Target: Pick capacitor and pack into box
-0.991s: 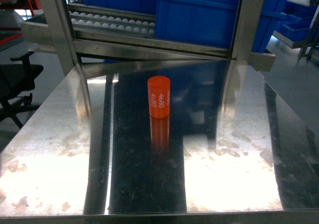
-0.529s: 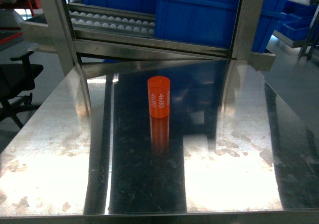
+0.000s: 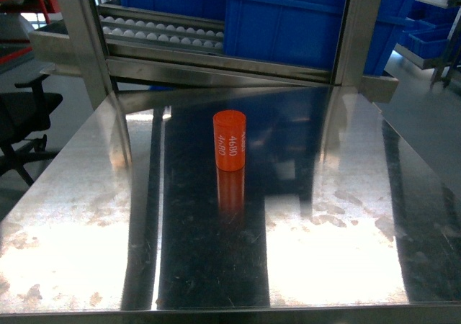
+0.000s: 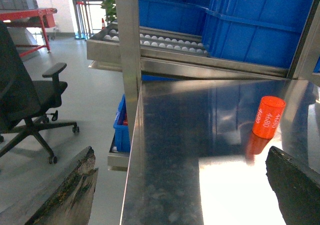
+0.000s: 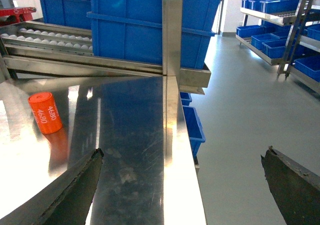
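both claws parked wide open, empty. head view: nothing shifted over the last second, capacitor (image 3: 230, 141) upright mid-surface (image 3: 86, 194), no claw in frame. left wrist: left claw (image 4: 180, 185) well short of it. right wrist: right claw (image 5: 182, 185) equally idle. box unseen; pick unstarted.

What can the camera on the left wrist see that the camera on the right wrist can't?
Only the left wrist view shows a black office chair on the floor left of the table, a red bench far behind it, and the left gripper, open, its fingers at the bottom corners. Only the right wrist view shows the shelving racks with small blue bins across the aisle, and the right gripper, also open. Both share the orange capacitor standing upright on the steel table, the roller track and the blue crates behind it. No box appears in either.
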Controlling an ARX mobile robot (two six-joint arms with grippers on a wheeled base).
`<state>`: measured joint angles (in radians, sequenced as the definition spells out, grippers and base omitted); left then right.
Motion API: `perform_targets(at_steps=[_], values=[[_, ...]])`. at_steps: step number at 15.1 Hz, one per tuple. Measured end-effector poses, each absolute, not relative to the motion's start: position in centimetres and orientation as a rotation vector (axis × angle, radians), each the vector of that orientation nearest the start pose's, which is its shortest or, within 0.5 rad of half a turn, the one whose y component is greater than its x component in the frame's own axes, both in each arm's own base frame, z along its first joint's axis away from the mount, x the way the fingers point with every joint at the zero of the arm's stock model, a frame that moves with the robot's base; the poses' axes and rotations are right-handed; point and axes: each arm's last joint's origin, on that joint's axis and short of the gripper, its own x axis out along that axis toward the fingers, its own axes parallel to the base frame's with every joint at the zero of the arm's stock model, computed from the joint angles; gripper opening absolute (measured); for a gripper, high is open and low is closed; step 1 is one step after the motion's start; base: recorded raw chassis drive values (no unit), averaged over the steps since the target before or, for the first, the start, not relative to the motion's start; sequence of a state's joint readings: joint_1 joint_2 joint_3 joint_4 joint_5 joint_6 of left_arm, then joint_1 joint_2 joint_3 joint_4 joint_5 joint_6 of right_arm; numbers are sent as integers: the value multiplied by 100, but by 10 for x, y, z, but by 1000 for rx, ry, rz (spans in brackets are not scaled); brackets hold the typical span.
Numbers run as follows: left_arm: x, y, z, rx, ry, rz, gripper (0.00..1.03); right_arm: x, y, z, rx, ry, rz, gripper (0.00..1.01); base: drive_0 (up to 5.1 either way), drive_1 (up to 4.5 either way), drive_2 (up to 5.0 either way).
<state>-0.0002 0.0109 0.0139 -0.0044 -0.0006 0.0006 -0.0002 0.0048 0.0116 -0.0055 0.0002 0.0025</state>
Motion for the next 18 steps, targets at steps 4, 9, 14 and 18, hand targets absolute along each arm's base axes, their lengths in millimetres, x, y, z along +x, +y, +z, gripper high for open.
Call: perform_targets(at_steps=[4,9,14,18], values=[[105,0,165,-48,95,13,98,97,0,167,2,-1,0,98,0,0,0],[174,-40,197,-108,15,-152,98,97,0,167,2,-1,0,98,0,0,0],[283,-106,170,-50,142,-259,98,97,0,167,2,-1,0,98,0,0,0],[320,-134,141,-18,256,-303,98,97,0,167,2,-1,-1,98,0,0,0]])
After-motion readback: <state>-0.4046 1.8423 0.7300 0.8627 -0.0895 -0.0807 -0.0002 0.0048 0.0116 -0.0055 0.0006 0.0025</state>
